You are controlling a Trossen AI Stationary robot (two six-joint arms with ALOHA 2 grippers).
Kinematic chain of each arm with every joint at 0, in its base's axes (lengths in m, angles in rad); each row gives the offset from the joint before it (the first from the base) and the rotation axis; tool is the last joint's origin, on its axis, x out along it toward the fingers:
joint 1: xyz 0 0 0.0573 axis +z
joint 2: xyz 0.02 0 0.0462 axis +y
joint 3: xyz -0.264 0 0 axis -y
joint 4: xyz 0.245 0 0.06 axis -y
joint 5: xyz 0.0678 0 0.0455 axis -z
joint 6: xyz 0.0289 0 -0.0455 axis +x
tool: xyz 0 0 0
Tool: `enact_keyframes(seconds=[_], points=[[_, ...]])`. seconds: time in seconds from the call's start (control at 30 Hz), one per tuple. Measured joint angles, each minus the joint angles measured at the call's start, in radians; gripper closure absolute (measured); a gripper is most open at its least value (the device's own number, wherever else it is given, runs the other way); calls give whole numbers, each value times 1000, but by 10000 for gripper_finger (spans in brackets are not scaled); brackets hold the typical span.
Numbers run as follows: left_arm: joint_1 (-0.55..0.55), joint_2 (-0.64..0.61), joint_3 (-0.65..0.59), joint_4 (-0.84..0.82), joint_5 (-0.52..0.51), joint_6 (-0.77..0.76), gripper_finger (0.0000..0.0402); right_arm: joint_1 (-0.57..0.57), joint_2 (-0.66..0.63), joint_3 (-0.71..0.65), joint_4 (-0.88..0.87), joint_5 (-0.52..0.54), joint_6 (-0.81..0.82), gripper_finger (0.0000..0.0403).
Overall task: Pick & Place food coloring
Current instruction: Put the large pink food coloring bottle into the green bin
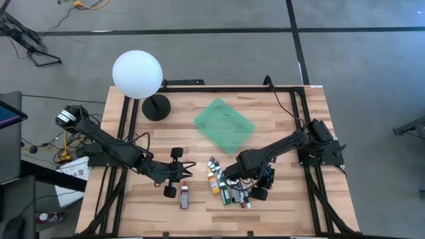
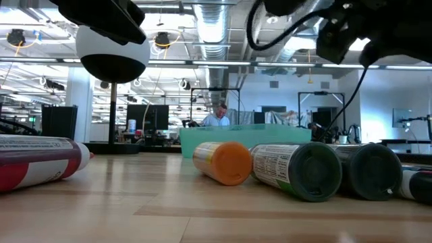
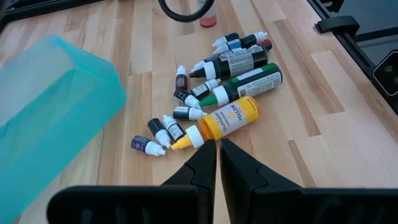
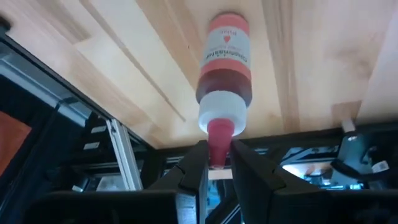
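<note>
Food coloring lies heaped on the counter, at six o'clock from the green tray.
Your right claw hovers over the heap; it grips a pink bottle by its tapered cap. Your left claw is pinched shut and empty at the heap's nine o'clock, beside a stray pink bottle. These bottles look light, slick and round, so take one across its body, not its tapered cap.
</note>
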Motion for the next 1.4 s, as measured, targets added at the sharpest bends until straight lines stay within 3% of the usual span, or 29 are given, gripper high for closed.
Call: enact_keyframes(seconds=[0.67,0.87,1.0,1.23,1.4], points=[[0,0,0,8,0,-8,386,1,-17,57,0,194,-3,342],[0,0,0,8,0,-8,386,14,-78,57,9,330,-8,342],[0,0,0,8,0,-9,386,59,-150,56,31,534,24,342],[0,0,0,14,-8,-17,386,295,-333,43,138,1092,206,342],[1,0,0,35,-8,-23,386,483,-407,-10,158,1314,419,342]])
